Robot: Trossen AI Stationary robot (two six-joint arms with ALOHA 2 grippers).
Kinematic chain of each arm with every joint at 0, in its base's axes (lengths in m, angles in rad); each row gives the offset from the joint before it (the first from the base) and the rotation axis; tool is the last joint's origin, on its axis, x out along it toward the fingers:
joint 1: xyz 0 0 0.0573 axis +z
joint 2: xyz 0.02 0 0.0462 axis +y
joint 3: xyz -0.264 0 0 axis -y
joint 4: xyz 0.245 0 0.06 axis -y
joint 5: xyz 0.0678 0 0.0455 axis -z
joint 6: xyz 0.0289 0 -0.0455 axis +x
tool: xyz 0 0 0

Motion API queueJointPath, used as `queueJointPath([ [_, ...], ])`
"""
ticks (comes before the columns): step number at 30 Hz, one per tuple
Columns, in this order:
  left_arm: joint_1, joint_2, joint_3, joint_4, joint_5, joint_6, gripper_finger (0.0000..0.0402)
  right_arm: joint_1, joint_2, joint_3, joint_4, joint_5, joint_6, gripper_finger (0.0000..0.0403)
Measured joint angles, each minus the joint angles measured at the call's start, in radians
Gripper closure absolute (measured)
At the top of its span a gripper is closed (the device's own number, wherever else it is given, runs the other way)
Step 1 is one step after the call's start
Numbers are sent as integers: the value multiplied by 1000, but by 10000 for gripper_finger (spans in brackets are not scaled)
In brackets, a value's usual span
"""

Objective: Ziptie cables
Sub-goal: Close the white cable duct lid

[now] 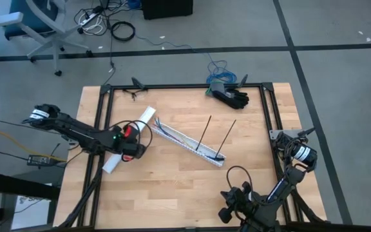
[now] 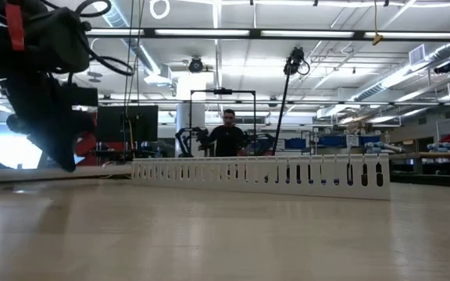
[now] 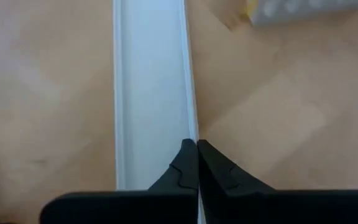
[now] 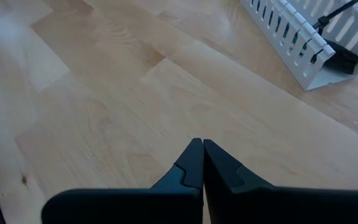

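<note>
A white slotted channel (image 1: 187, 144) lies slantwise on the middle of the wooden table. The cables (image 1: 166, 132) lie inside it, and a dark end (image 4: 342, 59) lies inside its near end. Two black zipties (image 1: 205, 134) (image 1: 227, 136) stand slanting up out of the channel. A flat white cover strip (image 3: 151, 93) lies left of it. My left gripper (image 3: 196, 144) is shut, with its tips at the strip's long edge. My right gripper (image 4: 202, 143) is shut above bare wood near the table's front edge, clear of the channel. My left gripper comes down slanting from the table's left, and its shut fingertips (image 3: 188, 158) stand at the long edge (image 3: 191, 118) of the white cover strip. The strip lies flat on the table. I cannot tell whether the tips touch or pinch that edge.
A black glove-like thing (image 1: 232, 97) with blue wires lies at the table's far edge. Black frame rails (image 1: 185, 87) run along the far edge and both sides. Bare wood lies between the channel and the front edge. In the low view a person (image 2: 229, 136) stands in the room behind.
</note>
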Motion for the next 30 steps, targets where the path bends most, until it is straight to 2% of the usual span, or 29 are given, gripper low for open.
queueJointPath([
  [3, 0, -27, 30, -66, -71, -18, 401, -2, 0, 0, 0, 2, -10, 403],
  [7, 0, -84, 55, -33, -162, 9, 401, -6, 0, 0, -1, 4, -26, 403],
  [9, 0, -114, 64, 36, -191, 62, 401, -6, 0, 0, -7, 7, -27, 403],
  [15, 0, -186, 68, 406, -208, 310, 401, -8, 0, 0, -10, 59, -60, 403],
  [19, 0, -198, 68, 667, -152, 434, 401, -14, 0, 0, -23, 63, -63, 403],
  [23, 0, -168, 68, 938, -29, 519, 401, -16, 0, 0, -42, 63, -63, 403],
  [26, 0, -117, 68, 1098, 64, 548, 401, -15, 0, 0, -74, 63, -59, 403],
  [30, 1, -3, 69, 1302, 128, 543, 401, -15, 0, 0, -178, 62, 7, 403],
])
